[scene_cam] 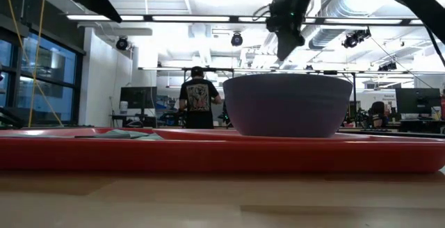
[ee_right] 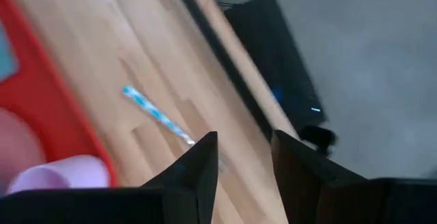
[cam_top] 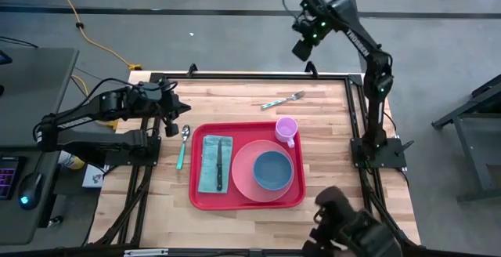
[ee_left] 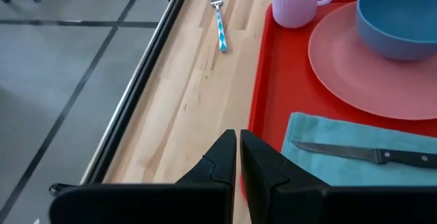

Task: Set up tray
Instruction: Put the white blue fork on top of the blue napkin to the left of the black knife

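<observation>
- The left tool (ee_left: 237,157) hangs over the worktop (cam_top: 235,104) just off the short edge of the red tray (cam_top: 206,203) – its two dark fingers (ee_left: 220,161) are pressed together with only a sliver of light between them, and nothing sits in them.
- Right beside this tool, on the bare wood, lies a spoon with a teal handle (cam_top: 182,146).
- Ahead of the left tool, on the tray, a teal napkin (cam_top: 208,168) carries a dark-handled knife (cam_top: 220,163); beyond that stands a salmon-pink plate (cam_top: 244,175) with a blue bowl (cam_top: 272,170) on it, and a lilac mug (cam_top: 286,130) at the tray's far corner.
- The right tool (ee_right: 244,154) is raised high above the worktop's back edge, its fingers spread a little apart – empty, touching nothing.
- Below the right tool, on the wood outside the tray, lies a fork with a blue patterned handle (cam_top: 282,99).
- The tray itself rests flat in the middle of the worktop, between the two tools.
- In the room behind, a person in a dark shirt (scene_cam: 198,97) stands facing away.
</observation>
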You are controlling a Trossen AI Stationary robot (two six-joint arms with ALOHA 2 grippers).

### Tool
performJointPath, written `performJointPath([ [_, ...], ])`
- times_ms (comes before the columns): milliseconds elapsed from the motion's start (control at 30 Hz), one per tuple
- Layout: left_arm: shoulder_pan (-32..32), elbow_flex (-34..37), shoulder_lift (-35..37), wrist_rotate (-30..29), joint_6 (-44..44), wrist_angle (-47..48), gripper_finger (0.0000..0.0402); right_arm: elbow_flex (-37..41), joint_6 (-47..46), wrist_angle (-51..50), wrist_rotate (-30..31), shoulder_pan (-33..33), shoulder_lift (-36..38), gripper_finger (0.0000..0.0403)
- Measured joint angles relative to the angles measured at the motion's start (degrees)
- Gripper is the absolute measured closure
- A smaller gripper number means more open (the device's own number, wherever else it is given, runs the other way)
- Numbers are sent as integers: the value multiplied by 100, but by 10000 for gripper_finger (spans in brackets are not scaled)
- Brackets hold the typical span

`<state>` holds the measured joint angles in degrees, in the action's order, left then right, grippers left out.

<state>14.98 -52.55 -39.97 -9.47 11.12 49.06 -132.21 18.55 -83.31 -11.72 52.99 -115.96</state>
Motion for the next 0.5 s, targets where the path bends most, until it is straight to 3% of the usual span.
performJointPath([
  [133, 0, 2, -7, 2, -85, -143, 348, -1, 125, -74, -617, 189, -217, 285],
  [300, 0, 2, -7, 2, -86, -340, 348, -4, 170, -98, -817, -19, -504, 262],
  [500, 0, 2, -4, -2, -59, -339, 348, 5, 638, -262, -183, -474, -912, 218],
])
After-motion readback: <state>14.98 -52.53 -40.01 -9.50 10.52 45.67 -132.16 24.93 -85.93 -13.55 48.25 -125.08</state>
